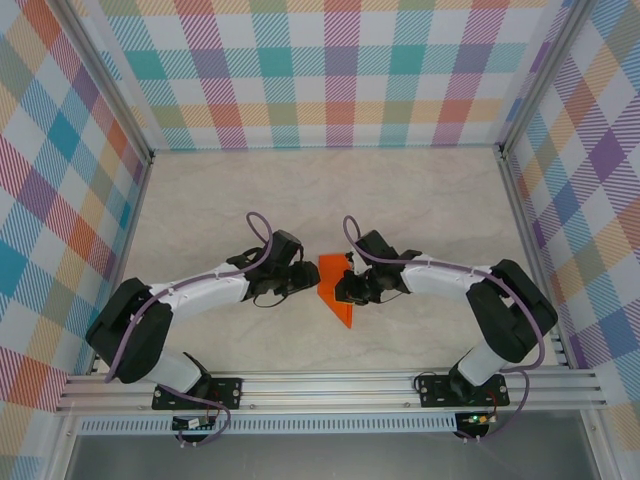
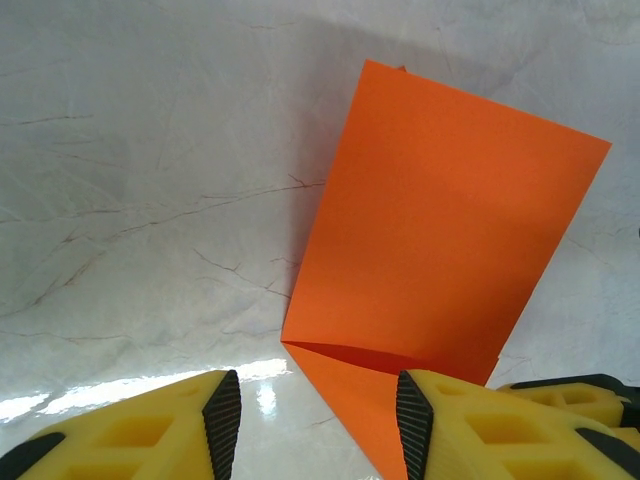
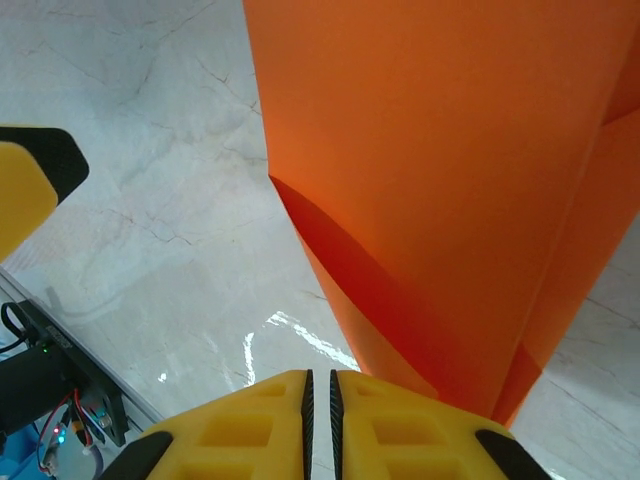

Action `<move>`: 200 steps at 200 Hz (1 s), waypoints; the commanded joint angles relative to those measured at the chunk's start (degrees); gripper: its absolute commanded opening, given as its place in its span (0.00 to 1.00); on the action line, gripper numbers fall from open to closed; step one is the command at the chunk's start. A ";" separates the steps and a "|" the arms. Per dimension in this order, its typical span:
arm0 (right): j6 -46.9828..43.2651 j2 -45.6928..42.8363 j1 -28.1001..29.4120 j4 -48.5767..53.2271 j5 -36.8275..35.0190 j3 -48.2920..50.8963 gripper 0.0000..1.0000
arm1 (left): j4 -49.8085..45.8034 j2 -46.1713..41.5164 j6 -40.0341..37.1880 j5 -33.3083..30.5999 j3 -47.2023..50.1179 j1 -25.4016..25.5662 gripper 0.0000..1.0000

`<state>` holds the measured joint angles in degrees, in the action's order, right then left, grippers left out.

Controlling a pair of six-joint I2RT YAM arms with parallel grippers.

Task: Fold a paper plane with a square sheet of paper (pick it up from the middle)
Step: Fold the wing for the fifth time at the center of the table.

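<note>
Plaid walls and an aluminium frame box in a pale marble table. At its middle lies the orange paper, creased. Both grippers meet over it: the left gripper at the paper's left side, the right gripper at its right side.

In the left wrist view the left gripper stands partly open and grips nothing. The paper fills the centre and right of the frame, and its folded lower flap runs down against the finger at lower right.

In the right wrist view the right gripper has its pads almost together, with no paper seen in the thin dark slit. The paper stands just beyond, its lower edge hidden behind the finger at lower right. A yellow finger of the left gripper shows at the left edge, and a wired board sits at lower left.
</note>
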<state>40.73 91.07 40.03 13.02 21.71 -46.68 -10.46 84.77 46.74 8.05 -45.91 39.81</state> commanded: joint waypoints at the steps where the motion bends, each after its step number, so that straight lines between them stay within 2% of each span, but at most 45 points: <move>1: -0.17 0.92 -0.90 -1.39 -0.19 -0.66 0.15 | 1.20 1.31 0.36 2.10 0.32 -0.53 0.48; 100: 2.51 2.58 -6.05 -12.12 4.26 8.38 0.15 | 2.59 5.23 0.19 5.36 -2.05 0.80 0.51; 200: 2.43 2.16 -7.85 -14.58 4.97 11.42 0.16 | 4.39 11.88 2.48 7.47 -5.25 3.25 0.52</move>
<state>43.05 93.08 32.71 -1.50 27.40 -36.29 -6.90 95.20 47.86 14.55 -49.78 42.39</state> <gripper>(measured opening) 0.162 0.520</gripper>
